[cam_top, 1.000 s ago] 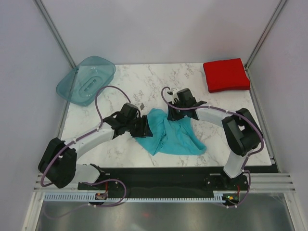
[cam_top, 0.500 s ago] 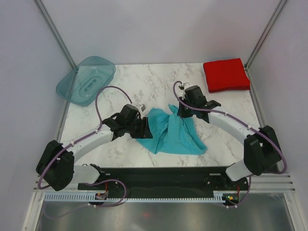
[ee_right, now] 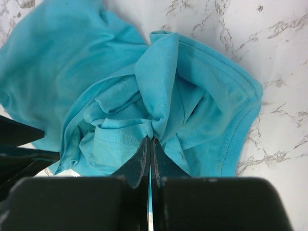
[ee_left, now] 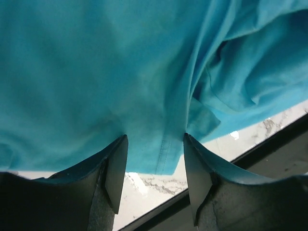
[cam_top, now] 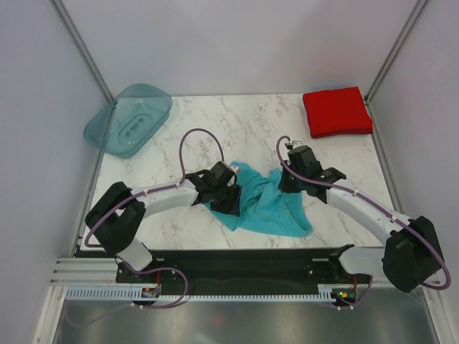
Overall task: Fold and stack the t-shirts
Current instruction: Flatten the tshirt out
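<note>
The teal t-shirt (cam_top: pixel 267 208) lies crumpled on the marble table near the front middle. My right gripper (cam_top: pixel 285 185) is shut on a bunched fold of the teal t-shirt (ee_right: pixel 120 82) at its upper right; in the right wrist view the gripper (ee_right: pixel 150 139) pinches cloth between closed tips. My left gripper (cam_top: pixel 230 202) sits at the shirt's left side and is open. In the left wrist view the gripper (ee_left: pixel 155 136) has a hem of the teal t-shirt (ee_left: pixel 96 72) hanging between its spread fingers. The red t-shirt (cam_top: pixel 337 112) lies as a folded square at the back right corner.
A translucent teal plastic tray (cam_top: pixel 130 119) stands at the back left corner, partly off the table. Bare marble table (cam_top: pixel 237 122) shows between tray and red shirt. Metal frame posts rise at both back corners. The table's dark front edge (ee_left: pixel 269 144) runs close below the shirt.
My right gripper has shut on the teal shirt and drawn its bunched top toward the right. My left arm has swung right onto the shirt's left edge, jaws wider.
</note>
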